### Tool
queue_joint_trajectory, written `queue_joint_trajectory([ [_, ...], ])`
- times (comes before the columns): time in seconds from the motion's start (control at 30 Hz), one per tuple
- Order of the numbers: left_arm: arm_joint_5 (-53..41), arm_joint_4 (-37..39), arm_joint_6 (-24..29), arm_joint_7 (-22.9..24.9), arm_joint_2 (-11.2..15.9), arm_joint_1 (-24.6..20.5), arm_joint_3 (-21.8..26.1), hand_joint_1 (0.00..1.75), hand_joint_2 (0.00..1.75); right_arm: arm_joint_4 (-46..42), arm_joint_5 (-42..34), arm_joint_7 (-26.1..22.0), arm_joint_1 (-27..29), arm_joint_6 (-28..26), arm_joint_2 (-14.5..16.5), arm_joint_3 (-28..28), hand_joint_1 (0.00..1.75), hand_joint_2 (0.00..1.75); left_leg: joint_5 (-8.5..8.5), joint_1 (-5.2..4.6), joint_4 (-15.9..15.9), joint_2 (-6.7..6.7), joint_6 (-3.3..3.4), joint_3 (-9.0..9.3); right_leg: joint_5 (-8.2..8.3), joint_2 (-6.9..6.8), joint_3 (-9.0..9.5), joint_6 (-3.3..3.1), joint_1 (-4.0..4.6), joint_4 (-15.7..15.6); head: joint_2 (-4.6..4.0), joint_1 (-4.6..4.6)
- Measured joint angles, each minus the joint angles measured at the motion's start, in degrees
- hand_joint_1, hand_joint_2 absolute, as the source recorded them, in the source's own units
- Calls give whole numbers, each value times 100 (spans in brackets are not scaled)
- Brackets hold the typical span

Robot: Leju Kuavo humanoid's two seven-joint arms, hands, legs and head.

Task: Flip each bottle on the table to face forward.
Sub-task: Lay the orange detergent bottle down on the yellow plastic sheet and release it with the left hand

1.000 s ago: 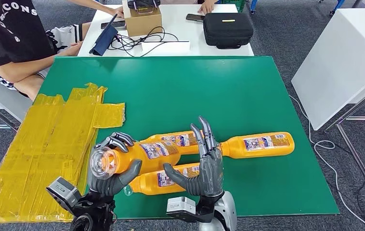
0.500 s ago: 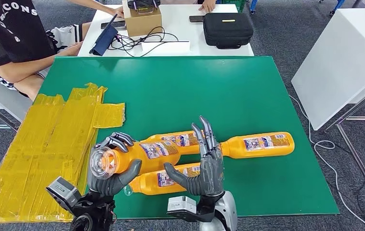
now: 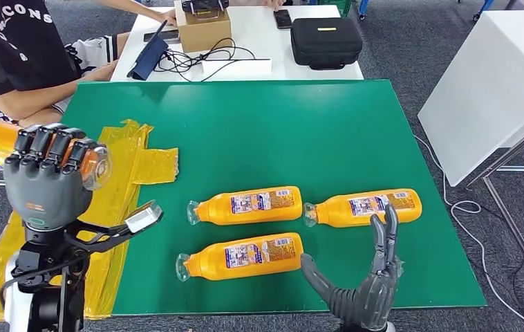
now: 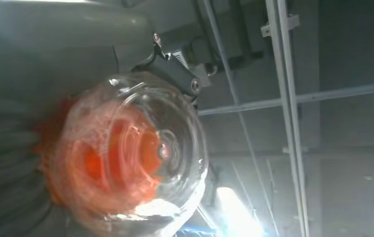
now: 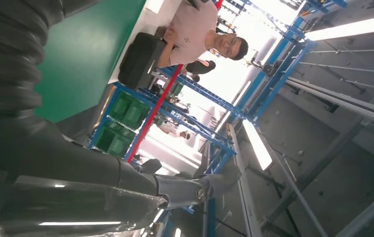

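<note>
My left hand [image 3: 46, 180] is raised high over the table's left side and grips an orange bottle [image 3: 97, 166] around its body. The bottle's clear end [image 4: 126, 158] faces the left wrist camera. Three more orange bottles lie on their sides on the green table [image 3: 280, 131], clear necks pointing left: one in the middle [image 3: 249, 205], one to its right [image 3: 363, 207], one nearer the front [image 3: 242, 255]. My right hand [image 3: 363, 290] stands at the front edge with its fingers spread upward and holds nothing; it also shows in the right wrist view [image 5: 52, 173].
A yellow taped sheet [image 3: 72, 207] covers the table's left part. A person [image 3: 10, 62] sits at the far left corner. Behind stands a white table with a cardboard box [image 3: 205, 29] and a black case [image 3: 326, 41]. A white panel [image 3: 494, 90] stands to the right.
My left hand has lifted its bottle off the others, up and to the left. My right hand has moved to the right.
</note>
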Motion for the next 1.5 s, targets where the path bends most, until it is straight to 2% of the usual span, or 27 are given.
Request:
queue_joint_trajectory([
  [0.23, 274, 0, -2, -9, 1, -36, 169, 175, 175, -145, 12, 0, 77, 0, 1, -102, 0, 175, 0, 1, -1, -2, 0, -1, -1, -1, 1, -1, 3, 2, 0, 1],
  [0.47, 279, 15, -2, -291, -87, 0, 318, 175, 175, -154, 98, -1, 58, 7, 52, -139, 0, 175, 0, 2, -1, -4, 0, -1, -2, -2, 1, -1, 2, 3, 0, 2],
  [0.63, 279, 167, -7, -174, -74, -14, 404, 175, 175, -154, 70, -1, 57, 7, 52, -162, 0, 175, 0, 1, -1, -3, 0, -1, -1, -1, 1, -1, 1, 3, 0, 2],
  [0.7, 279, 265, -158, 64, 36, -22, 404, 175, 175, -153, 79, -1, 60, 7, 52, -175, 0, 175, 1, 3, 0, -3, 0, 1, -2, -2, -4, -1, 2, 3, 0, 3],
  [0.73, 279, 326, -400, 428, 192, -64, 327, 175, 175, -151, 94, -1, 63, 7, 53, -180, 0, 175, 1, 6, 0, -2, -1, 2, -2, -1, -24, -2, 3, 3, 0, 3],
  [0.77, 278, 406, -744, 1015, 415, -151, 169, 175, 175, -149, 115, -1, 66, 7, 55, -185, 0, 175, 1, 9, 1, 0, -2, 3, -2, -1, -42, -2, 5, 3, 0, 5],
  [0.83, 282, 634, -1498, 2882, 912, -395, -463, 175, 175, -140, 165, -1, 70, 7, 67, -192, 0, 175, 0, 15, 1, -1, -3, 5, -2, -2, -45, -3, 8, 3, 0, -8],
  [0.9, 304, 906, -1937, 4724, 1187, -550, -1249, 175, 175, -126, 185, -1, 67, 10, 80, -197, 0, 175, 2, 15, 0, -10, -3, 5, -2, -8, -4, -3, 9, 6, 0, -16],
  [0.93, 323, 1043, -2052, 5295, 1228, -569, -1572, 175, 175, -117, 181, -1, 64, 11, 84, -198, 0, 175, 3, 15, 0, -12, -4, 4, -2, -10, 5, -3, 10, 8, 0, -16],
  [0.97, 344, 1195, -2146, 5565, 1248, -575, -1809, 175, 175, -107, 172, -1, 62, 13, 84, -198, 0, 175, 3, 15, 0, -7, -4, 3, -1, -5, 4, -3, 9, 9, 0, -11],
  [1.0, 361, 1377, -2226, 5517, 1254, -582, -1954, 175, 175, -95, 158, -1, 62, 13, 83, -199, 0, 175, 3, 13, 0, 1, -4, 1, -1, 2, 1, -2, 8, 10, 0, -13],
  [1.1, 339, 1982, -2392, 4424, 1232, -656, -2073, 175, 175, -46, 119, -1, 47, 13, 78, -196, 0, 175, 2, 3, 1, 14, -4, 0, 0, 15, -5, -1, 1, 9, 0, -17],
  [1.17, 305, 2375, -2447, 4011, 1195, -684, -2096, 175, 175, 6, 103, -1, 10, 14, 69, -180, 0, 175, 2, 0, 1, 14, -4, 0, 0, 14, -6, -1, -1, 9, 0, -16],
  [1.3, 288, 3038, -2461, 3927, 1079, -689, -2107, 175, 175, 120, 81, -1, -77, 15, 51, -137, 0, 175, 2, 1, 1, 14, -4, -1, 0, 15, -8, -1, 0, 10, 0, -16],
  [1.5, 288, 3483, -2468, 3917, 998, -697, -2109, 175, 175, 220, 69, -1, -139, 15, 45, -109, 0, 175, 2, 1, 1, 14, -4, -1, 0, 14, -9, -2, 3, 10, 0, -17],
])
